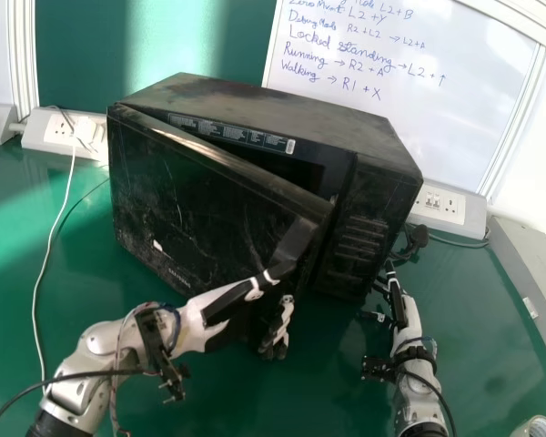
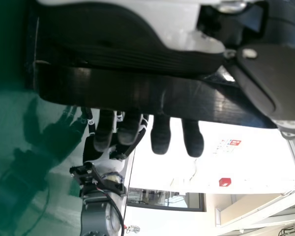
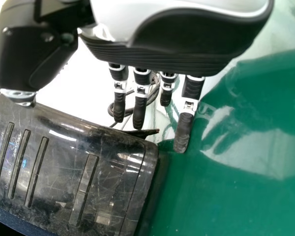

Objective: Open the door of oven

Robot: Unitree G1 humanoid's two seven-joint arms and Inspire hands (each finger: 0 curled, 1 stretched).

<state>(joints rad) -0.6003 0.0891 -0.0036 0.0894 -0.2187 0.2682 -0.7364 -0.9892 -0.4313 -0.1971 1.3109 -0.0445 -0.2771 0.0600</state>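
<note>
A black oven (image 1: 227, 105) stands on the green table with its door (image 1: 209, 209) ajar, a gap showing along the top and near the control panel. My left hand (image 1: 278, 323) is at the door's free edge, low on its right part. In the left wrist view, the door edge (image 2: 152, 96) crosses in front of my left hand (image 2: 161, 135), whose straight fingertips stick out past it. My right hand (image 1: 400, 300) is beside the oven's right front corner. In the right wrist view, my right hand (image 3: 140, 103) has straight fingers, apart from the oven's control panel (image 3: 49, 167).
A whiteboard (image 1: 419, 91) stands behind the oven. Power sockets are at the back left (image 1: 64, 132) and back right (image 1: 446, 208), with cables on the table (image 1: 300, 391). A grey box (image 1: 532, 273) is at the right, and a tape roll (image 1: 537, 428) lies at the front right.
</note>
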